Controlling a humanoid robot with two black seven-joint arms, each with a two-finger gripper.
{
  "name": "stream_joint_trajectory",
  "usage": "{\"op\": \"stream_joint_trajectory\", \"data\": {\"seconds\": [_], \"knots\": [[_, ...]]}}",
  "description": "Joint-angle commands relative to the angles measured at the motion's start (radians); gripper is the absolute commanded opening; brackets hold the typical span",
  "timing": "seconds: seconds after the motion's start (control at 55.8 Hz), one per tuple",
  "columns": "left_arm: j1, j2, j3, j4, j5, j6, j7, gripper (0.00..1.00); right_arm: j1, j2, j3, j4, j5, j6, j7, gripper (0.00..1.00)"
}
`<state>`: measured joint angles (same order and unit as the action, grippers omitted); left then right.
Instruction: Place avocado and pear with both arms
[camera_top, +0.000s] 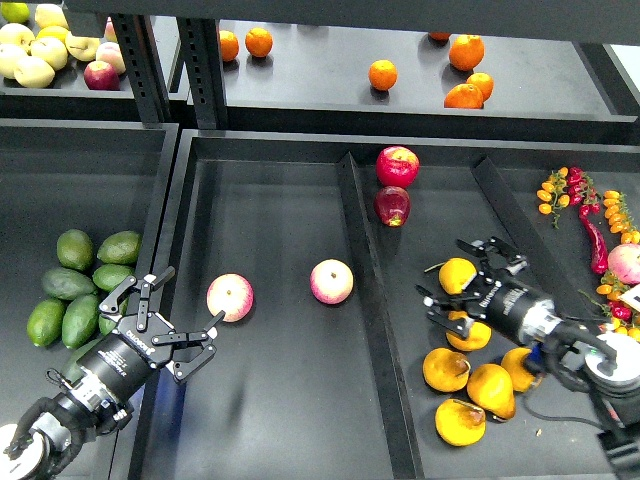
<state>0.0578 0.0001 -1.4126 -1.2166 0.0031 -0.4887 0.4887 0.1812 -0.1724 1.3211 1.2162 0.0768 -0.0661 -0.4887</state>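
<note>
Avocados (82, 285) lay heaped in the bin at nine o'clock of the scene, a cluster of green fruit pressed one against another, and I could not pick out with any confidence which was the darker, slimmer one wanted. The left gripper (163, 325) hovered just beside that heap, at its four o'clock, fingers spread wide and holding nothing. It hung over the divider wall (158, 250) between the avocado bin and the middle tray (270, 400), so a straight descent looked likely to strike the wall rather than fruit. A pink-yellow apple (230, 297) sat close at the gripper's two o'clock, and a careless swing could have knocked it rolling; a second such apple (331, 281) lay farther along at three o'clock.

Over at four o'clock of the scene, the right gripper (462, 292) stood among the yellow-orange pears (470, 380), its fingers apart and bracketing the pear (457, 275) at the top of the group. Whether the pads were already touching its skin I could not tell. A roundish fruit seemed apt to squirt out if the fingers closed off-centre, and the neighbouring pear just below lay touching or nearly so, so it might have been nudged or pinched along with it.

Two red apples (395, 185) sat at twelve o'clock of the pears, well apart from either arm, and the oranges (465, 70) on the upper shelf were out of harm's way.
</note>
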Motion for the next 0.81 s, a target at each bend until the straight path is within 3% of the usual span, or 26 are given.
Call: {"op": "stream_joint_trajectory", "data": {"seconds": [0.0,0.054,0.394,0.681,0.788], "knots": [[0.002,0.0,0.001,-0.001,0.001,0.0,0.0,1.0,-0.011,0.129,0.059,-0.001,0.0,-0.004,0.0,0.99],[0.002,0.0,0.001,-0.001,0.003,0.0,0.0,1.0,-0.011,0.172,0.095,-0.003,0.0,-0.003,0.0,0.99],[0.004,0.0,0.015,0.0,0.006,0.0,0.0,1.0,-0.104,0.172,0.147,-0.009,0.006,0.026,0.0,0.99],[0.008,0.0,0.032,0.003,0.006,0.0,0.0,1.0,-0.158,0.172,0.11,-0.105,0.008,0.409,0.0,0.99],[0.008,0.0,0.04,0.009,0.006,0.0,0.0,1.0,-0.16,0.172,0.102,-0.109,0.02,0.46,0.0,0.99]]}}
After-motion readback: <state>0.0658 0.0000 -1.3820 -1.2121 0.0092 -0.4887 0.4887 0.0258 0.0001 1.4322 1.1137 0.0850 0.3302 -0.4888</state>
